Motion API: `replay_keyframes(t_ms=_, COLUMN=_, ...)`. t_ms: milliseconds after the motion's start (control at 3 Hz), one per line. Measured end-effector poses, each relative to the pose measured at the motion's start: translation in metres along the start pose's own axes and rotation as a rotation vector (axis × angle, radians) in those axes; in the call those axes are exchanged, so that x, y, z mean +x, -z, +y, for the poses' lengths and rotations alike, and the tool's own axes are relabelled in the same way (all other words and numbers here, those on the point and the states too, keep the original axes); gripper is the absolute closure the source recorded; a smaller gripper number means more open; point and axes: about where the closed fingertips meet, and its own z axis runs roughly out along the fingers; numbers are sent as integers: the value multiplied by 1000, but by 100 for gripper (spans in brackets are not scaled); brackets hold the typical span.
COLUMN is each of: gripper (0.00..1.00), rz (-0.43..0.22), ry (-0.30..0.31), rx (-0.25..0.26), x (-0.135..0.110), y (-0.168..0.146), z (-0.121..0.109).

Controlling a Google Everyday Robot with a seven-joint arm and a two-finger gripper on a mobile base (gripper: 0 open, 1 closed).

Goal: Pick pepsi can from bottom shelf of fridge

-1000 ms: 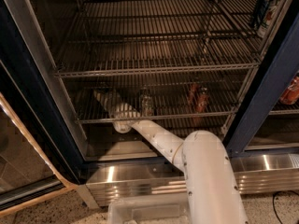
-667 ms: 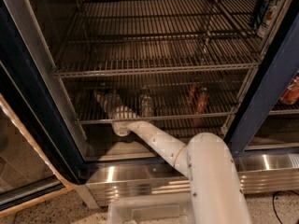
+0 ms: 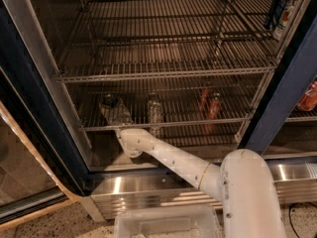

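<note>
The fridge (image 3: 277,108) stands open, with a dark blue frame and wire racks. The bottom shelf (image 3: 198,122) is a wire rack with a front rail. The pepsi can (image 3: 154,110) stands upright on it, left of centre, dark with a silvery top. My white arm reaches in from the lower right. My gripper (image 3: 123,129) is at the front rail. Its tip shows through the rack's wires, around a dark round thing.
Two red cans (image 3: 209,104) stand on the bottom shelf to the right of the pepsi can. A wider rack (image 3: 163,73) hangs close above. Another can (image 3: 280,6) stands at the top right. A steel base panel (image 3: 148,187) runs below, with a white bin (image 3: 166,224) in front.
My wrist has moved slightly at the front rail and the elbow has shifted a little right. The cans have not moved.
</note>
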Motion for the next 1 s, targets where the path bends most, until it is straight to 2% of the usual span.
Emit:
replay_keyframes(t_ms=333, gripper=100, rz=0, ry=0, rx=0, x=0, y=0, z=0)
replay_keyframes(t_ms=1000, gripper=100, rz=-68, ry=29, rx=16, x=0, y=20, z=16)
